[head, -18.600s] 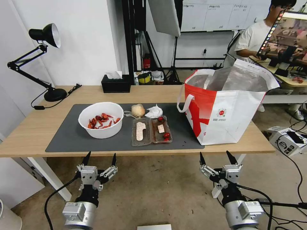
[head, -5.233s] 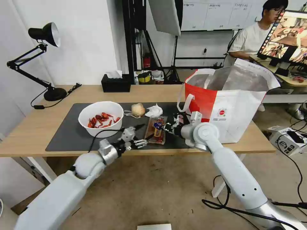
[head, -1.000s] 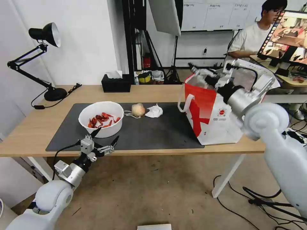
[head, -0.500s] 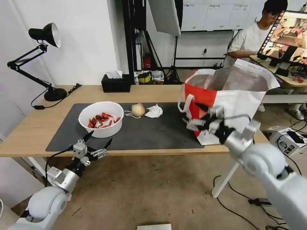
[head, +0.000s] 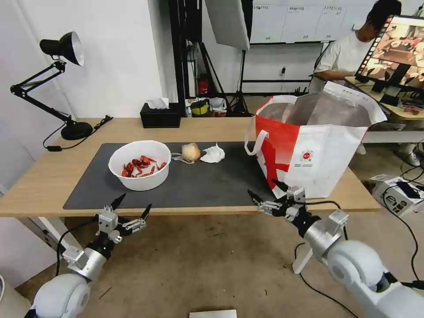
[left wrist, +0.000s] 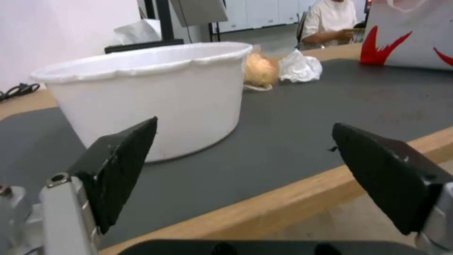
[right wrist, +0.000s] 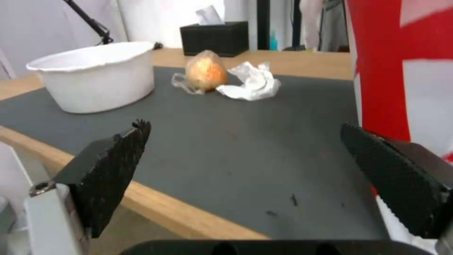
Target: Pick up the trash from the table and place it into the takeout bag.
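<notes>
Bare dark grey mat (head: 212, 183) between white bowl (head: 139, 165) and takeout bag (head: 311, 143) — open passage; tissue (head: 213, 153) and beige lump (head: 191, 152) block the far edge.

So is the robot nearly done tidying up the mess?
Not yet. The clear tray that lay on the mat earlier is gone from the table. Nothing is in hand: the left gripper and right gripper hang open at the front edge. The bowl, beige lump and tissue remain outside the takeout bag.
</notes>
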You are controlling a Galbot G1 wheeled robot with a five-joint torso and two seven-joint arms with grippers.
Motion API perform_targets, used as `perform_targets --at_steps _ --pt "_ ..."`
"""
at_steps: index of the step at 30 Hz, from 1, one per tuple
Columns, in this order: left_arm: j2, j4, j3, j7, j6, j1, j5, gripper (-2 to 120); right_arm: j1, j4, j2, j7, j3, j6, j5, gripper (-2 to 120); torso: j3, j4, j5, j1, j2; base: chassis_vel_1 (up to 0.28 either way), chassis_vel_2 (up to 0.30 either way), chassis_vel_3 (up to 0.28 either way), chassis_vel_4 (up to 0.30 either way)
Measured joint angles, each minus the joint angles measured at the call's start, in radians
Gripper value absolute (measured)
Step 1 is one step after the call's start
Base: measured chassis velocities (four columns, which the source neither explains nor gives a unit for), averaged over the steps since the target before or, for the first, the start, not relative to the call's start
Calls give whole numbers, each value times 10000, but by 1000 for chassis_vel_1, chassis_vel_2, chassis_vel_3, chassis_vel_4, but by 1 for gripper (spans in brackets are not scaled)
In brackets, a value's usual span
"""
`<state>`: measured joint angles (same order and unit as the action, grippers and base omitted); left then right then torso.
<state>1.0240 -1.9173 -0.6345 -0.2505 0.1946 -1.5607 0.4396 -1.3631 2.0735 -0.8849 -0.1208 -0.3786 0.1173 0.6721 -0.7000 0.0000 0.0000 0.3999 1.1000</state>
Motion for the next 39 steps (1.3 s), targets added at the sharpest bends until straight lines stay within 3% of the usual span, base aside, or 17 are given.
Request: perform_targets --at_steps 16,39 --pt "642 -30 -575 35 33 -610 -255 100 -1550 504 -753 973 -213 -618 -652 100 1 0 -1 1 0 0 0 0 0" --pt "885 -49 -827 156 147 -997 -437 100 -2005 599 -1238 1150 -142 -685 -982 100 0 1 0 1 0 0 0 0 0"
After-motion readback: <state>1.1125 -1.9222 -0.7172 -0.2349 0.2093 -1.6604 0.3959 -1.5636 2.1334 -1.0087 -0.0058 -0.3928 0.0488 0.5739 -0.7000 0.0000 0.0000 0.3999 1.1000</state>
